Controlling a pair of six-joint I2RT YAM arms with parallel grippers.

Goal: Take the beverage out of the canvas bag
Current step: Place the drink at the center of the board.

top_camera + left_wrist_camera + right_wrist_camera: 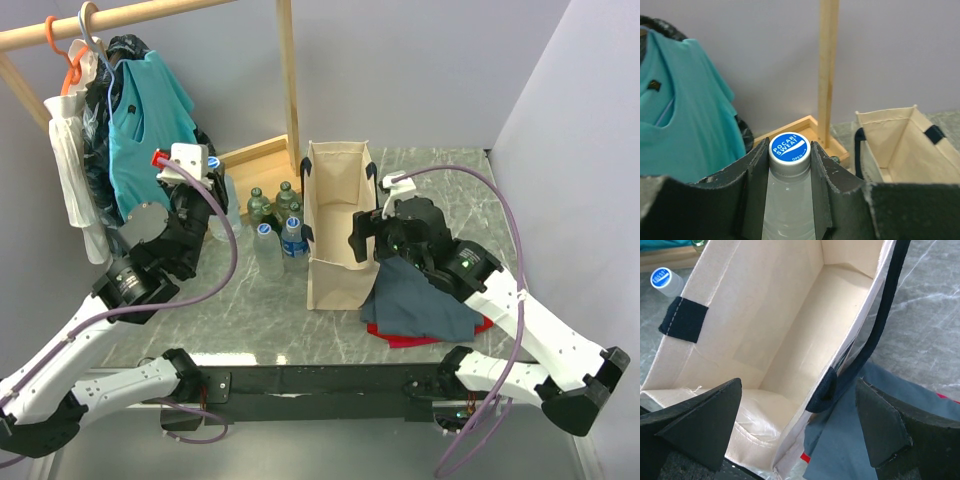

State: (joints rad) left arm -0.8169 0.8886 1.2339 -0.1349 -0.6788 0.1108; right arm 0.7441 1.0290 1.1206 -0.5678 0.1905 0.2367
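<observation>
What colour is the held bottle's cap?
The cap is blue with white lettering, clearest in the left wrist view.

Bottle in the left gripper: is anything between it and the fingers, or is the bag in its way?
Nothing visible. The left gripper has its fingers right against the bottle below its blue cap, and the canvas bag stands apart to one side, the bottle outside it.

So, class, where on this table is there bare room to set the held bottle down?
Bare table runs along the near edge, in front of the bottles and the bag; more lies right of the bag, behind the cloth. Crowded: between bag and rack base, packed with bottles.
</observation>
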